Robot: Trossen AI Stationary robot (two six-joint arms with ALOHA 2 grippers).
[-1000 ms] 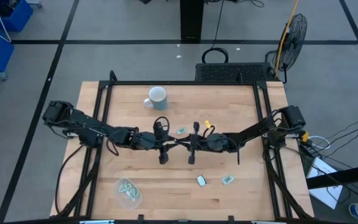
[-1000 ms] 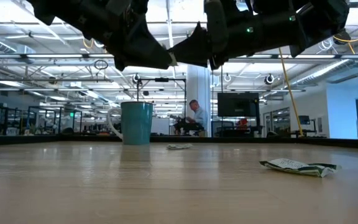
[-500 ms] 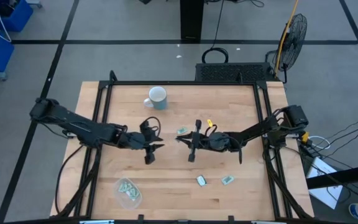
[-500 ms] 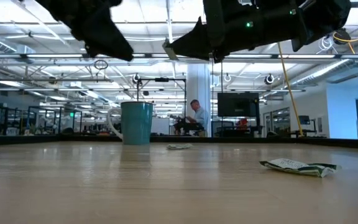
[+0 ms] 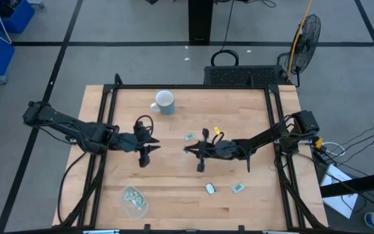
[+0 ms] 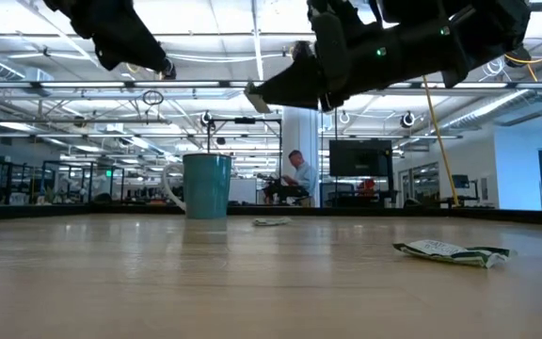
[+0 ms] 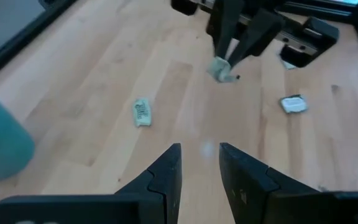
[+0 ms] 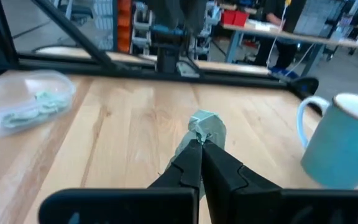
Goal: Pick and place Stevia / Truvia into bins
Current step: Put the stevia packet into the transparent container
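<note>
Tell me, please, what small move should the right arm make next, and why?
Probably carry its load toward the clear bin at the table's near-left corner. The right tool is shut on a Stevia packet and held above the table's middle, while the bin already holds packets. The left tool is open, holds nothing, and sits left of centre.

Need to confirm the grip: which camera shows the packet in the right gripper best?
The right wrist view: the packet sits close up, pinched at the tips of the shut right gripper. The left wrist view shows it farther off, hanging from those fingers. The low view shows only a pale sliver; the high view barely resolves it.
</note>
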